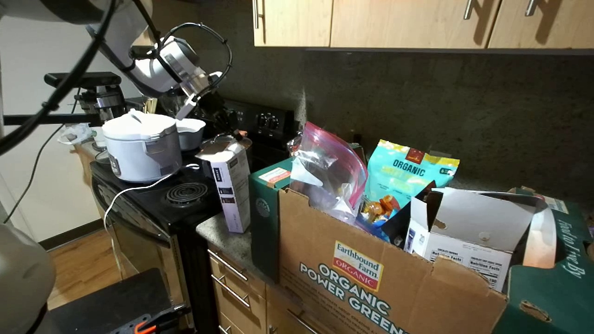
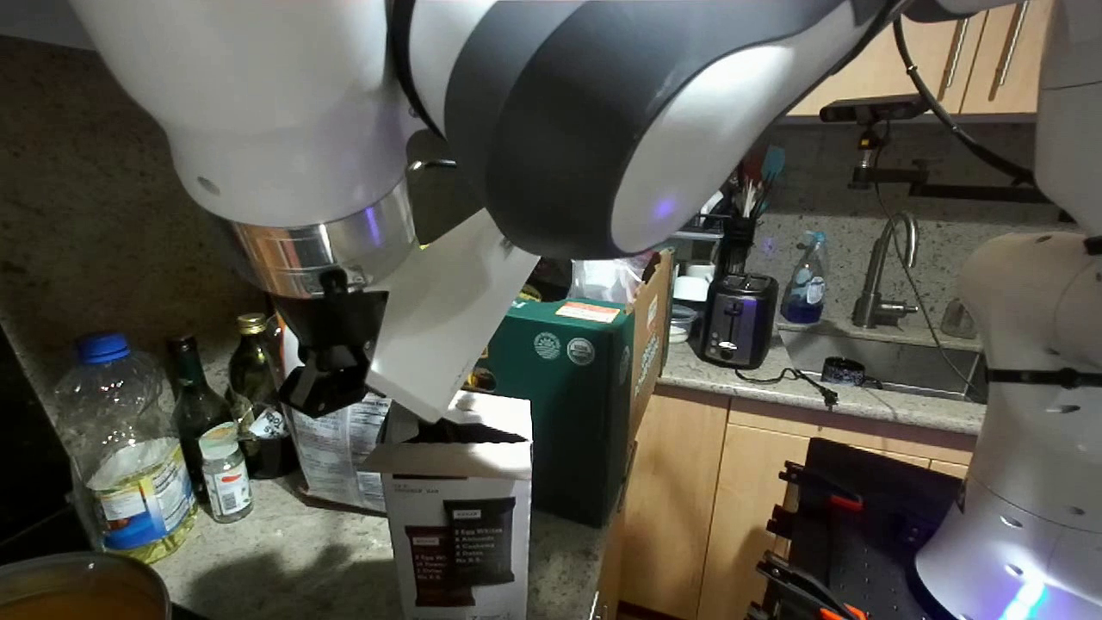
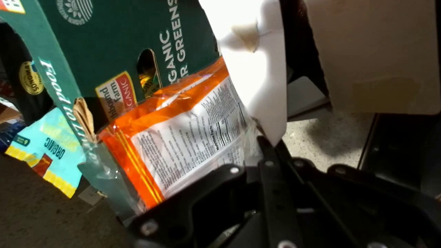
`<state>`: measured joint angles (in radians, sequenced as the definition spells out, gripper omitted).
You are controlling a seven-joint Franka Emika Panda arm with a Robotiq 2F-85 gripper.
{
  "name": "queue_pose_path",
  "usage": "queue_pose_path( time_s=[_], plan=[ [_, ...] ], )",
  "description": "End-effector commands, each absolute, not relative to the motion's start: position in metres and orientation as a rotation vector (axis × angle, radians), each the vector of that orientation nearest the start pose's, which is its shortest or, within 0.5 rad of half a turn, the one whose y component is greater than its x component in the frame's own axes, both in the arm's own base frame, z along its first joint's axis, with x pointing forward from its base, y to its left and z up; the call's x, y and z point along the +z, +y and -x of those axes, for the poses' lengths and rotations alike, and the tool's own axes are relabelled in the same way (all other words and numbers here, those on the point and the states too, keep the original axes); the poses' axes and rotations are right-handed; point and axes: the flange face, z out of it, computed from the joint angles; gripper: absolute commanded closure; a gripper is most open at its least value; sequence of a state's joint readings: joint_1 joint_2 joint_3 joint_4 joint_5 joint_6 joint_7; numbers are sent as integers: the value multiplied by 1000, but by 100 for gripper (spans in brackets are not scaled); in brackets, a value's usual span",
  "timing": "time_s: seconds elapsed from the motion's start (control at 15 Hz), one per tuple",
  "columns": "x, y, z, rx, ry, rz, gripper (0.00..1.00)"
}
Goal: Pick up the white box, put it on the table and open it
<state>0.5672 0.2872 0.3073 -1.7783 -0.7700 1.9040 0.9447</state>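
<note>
Your gripper (image 3: 274,146), its fingers drawn tightly together, sits at the corner of a raised flap (image 3: 256,86) of the white box (image 1: 236,195); from the wrist view, you cannot tell whether that corner is pinched. The box, printed with dark bar wrappers listing egg whites and almonds, stands upright on the speckled countertop (image 1: 232,242), its top open, between your black stove (image 1: 144,208) and the Earthbound Farm Organic Power Greens carton (image 1: 297,232). In an exterior view, a blue-capped oil jug (image 2: 142,491) stands beside green glass bottles (image 2: 194,422).
</note>
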Motion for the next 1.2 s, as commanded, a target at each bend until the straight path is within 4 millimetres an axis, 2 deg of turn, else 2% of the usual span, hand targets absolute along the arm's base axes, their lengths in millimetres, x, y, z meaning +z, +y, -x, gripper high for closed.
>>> queue_pose_path(
  time_s=[0.0, 0.2, 0.47, 0.67, 0.87, 1.13],
  plan=[
    [428, 413, -456, -670, -438, 3443, 99],
    [441, 382, -483, -553, -454, 3330, 99],
    [440, 324, -526, -385, -442, 3190, 99],
    [442, 291, -546, -308, -446, 3097, 99],
    [448, 278, -549, -265, -464, 3020, 99],
    [454, 277, -545, -234, -532, 2934, 99]
  ],
)
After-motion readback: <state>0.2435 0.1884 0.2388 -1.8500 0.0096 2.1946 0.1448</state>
